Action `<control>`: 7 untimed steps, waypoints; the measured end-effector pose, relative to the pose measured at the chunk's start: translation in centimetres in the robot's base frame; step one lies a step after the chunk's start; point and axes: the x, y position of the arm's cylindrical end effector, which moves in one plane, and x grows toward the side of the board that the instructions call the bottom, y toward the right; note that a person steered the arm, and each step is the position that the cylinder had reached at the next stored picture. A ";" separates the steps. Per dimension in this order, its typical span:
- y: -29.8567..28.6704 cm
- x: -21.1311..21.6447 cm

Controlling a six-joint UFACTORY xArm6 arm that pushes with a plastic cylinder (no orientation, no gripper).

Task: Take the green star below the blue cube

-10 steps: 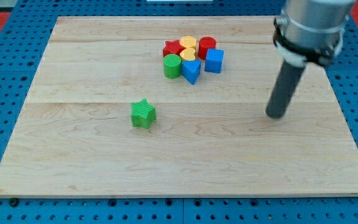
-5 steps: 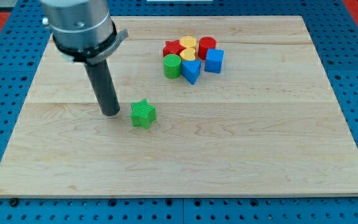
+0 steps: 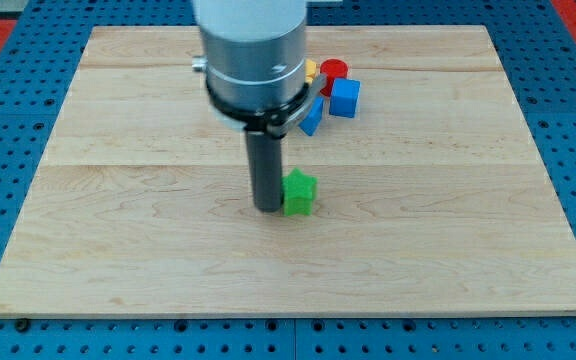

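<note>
The green star (image 3: pixel 299 193) lies near the middle of the wooden board (image 3: pixel 448 220). My tip (image 3: pixel 267 207) touches its left side. The blue cube (image 3: pixel 345 97) sits at the view's top, up and to the right of the star. The rod and the arm's body hide most of the block cluster to the cube's left.
Beside the blue cube I see a red cylinder (image 3: pixel 334 70), a blue triangular block (image 3: pixel 311 118) and a sliver of a yellow block (image 3: pixel 311 70). The other blocks of the cluster are hidden behind the arm.
My tip swept from the board's right to the star's left, then pushed the green star to the right and slightly down. The cluster has not moved.
</note>
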 end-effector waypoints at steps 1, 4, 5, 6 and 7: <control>4.9 -1.8; 11.0 -1.7; 10.4 -5.1; 10.6 -6.0; 10.9 -6.2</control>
